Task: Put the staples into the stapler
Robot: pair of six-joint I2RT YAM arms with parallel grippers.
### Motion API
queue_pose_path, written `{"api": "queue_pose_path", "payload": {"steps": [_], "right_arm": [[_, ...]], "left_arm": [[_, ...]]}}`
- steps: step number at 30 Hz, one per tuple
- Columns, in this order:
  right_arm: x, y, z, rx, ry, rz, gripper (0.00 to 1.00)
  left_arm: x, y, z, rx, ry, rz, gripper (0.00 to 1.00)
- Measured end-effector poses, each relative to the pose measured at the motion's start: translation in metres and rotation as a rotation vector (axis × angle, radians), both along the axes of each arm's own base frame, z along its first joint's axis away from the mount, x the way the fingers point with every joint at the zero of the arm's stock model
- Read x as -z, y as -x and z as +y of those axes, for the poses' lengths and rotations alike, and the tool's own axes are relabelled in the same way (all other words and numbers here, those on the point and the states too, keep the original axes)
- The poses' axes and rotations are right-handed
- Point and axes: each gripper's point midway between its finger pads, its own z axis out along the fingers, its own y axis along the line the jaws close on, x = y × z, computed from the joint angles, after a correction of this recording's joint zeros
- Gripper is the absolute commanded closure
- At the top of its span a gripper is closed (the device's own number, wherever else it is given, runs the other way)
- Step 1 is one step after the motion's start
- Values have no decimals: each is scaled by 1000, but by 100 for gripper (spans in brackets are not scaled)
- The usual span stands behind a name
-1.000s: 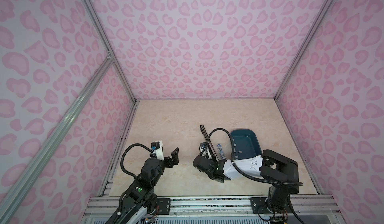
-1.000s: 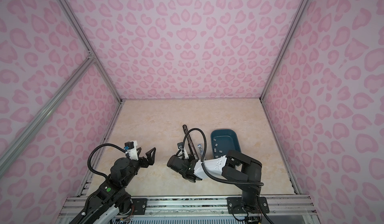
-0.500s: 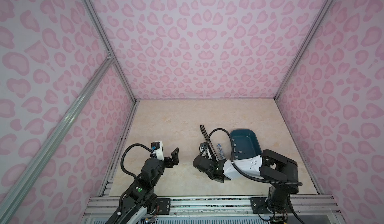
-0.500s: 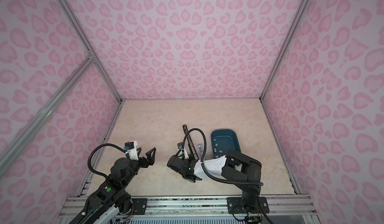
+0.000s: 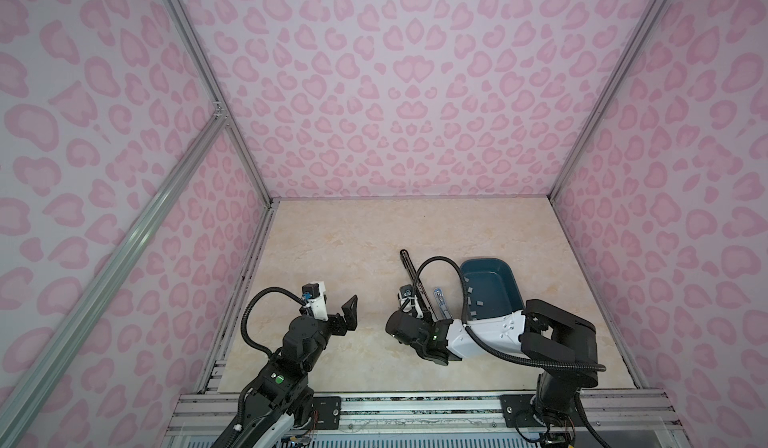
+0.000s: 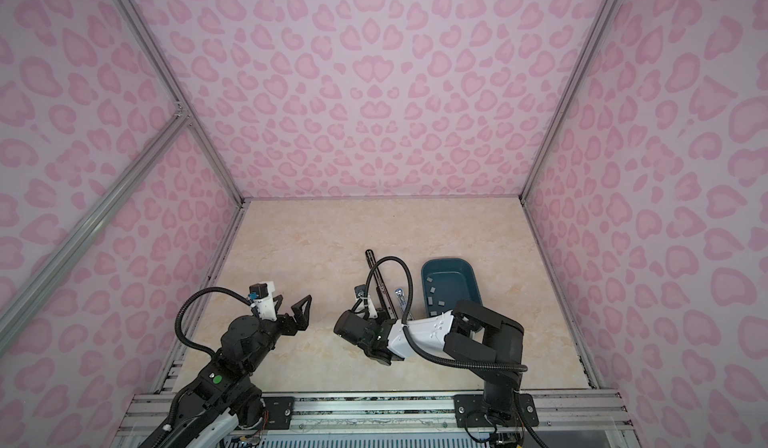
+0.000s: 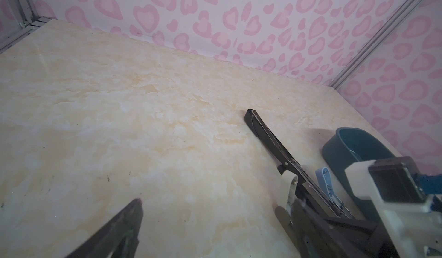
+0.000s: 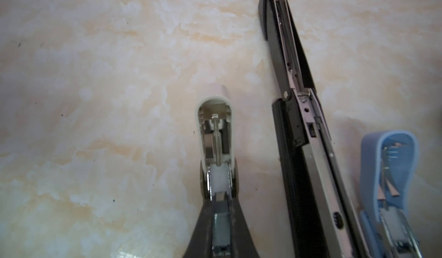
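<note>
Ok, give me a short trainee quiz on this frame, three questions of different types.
1. Multiple choice: the loose staples lie A) in the teal tub, B) on the bare table, C) inside the black stapler.
2. True or false: the left gripper holds a stapler.
3. Fill in: the right gripper, closed on a staple strip, is at the ___ stapler's open magazine.
Key: 1 A. 2 False: it is open and empty. 3 White: the white stapler.

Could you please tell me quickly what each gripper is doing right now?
Left gripper: open, holding nothing.
Right gripper: shut on a small pale grey strip of staples, at the small cream plastic stapler's open channel.
</note>
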Motion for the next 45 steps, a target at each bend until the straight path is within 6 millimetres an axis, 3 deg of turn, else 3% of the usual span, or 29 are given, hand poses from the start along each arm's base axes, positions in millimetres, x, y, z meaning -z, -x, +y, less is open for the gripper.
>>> {"api": "queue_pose_path", "payload": {"steps": [26,29,33,45], "right_arm": [[6,8,2,13,-18,14,95],[6,8,2,15,-21,14,91],[6,10,2,13,-23,18,78],[-9,11,-3,12,-38,6,72]], "left_arm": [[0,0,-1,3,1,-1,2],[0,0,-1,4,2,-1,2],[0,0,-1,5,2,-1,2],[0,1,-2,7,2,-1,2]]}}
